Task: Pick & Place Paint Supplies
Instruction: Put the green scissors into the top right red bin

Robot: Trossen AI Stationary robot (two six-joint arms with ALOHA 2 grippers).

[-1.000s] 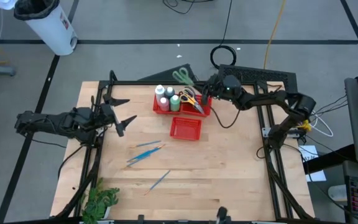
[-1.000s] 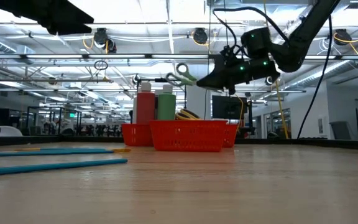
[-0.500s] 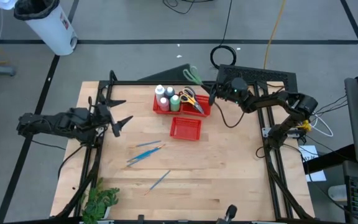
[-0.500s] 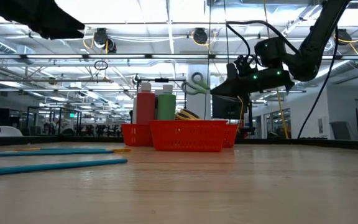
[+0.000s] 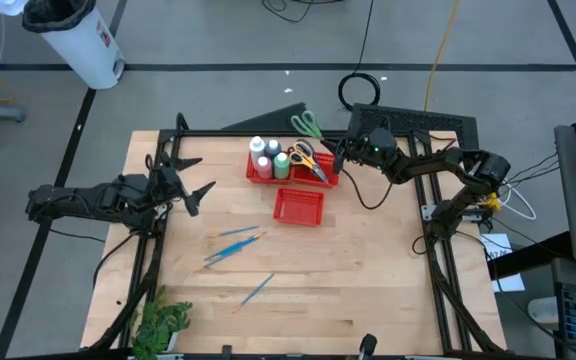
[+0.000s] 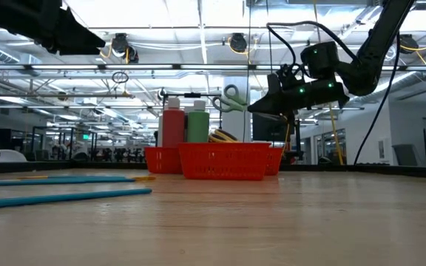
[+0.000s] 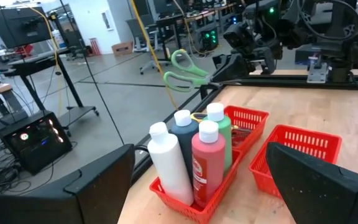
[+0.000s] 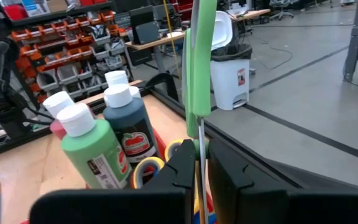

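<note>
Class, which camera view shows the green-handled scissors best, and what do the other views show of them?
The left wrist view: both loops of the green-handled scissors show against the floor, blades in the right pincer. The high view shows them small, the low view partly, and the right wrist view edge-on.

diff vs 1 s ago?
The right gripper, shut on the green scissors, carried them from above the far basket toward the table's far right edge. Left gripper stayed open at the left; bottles, brushes and near basket unmoved.
</note>
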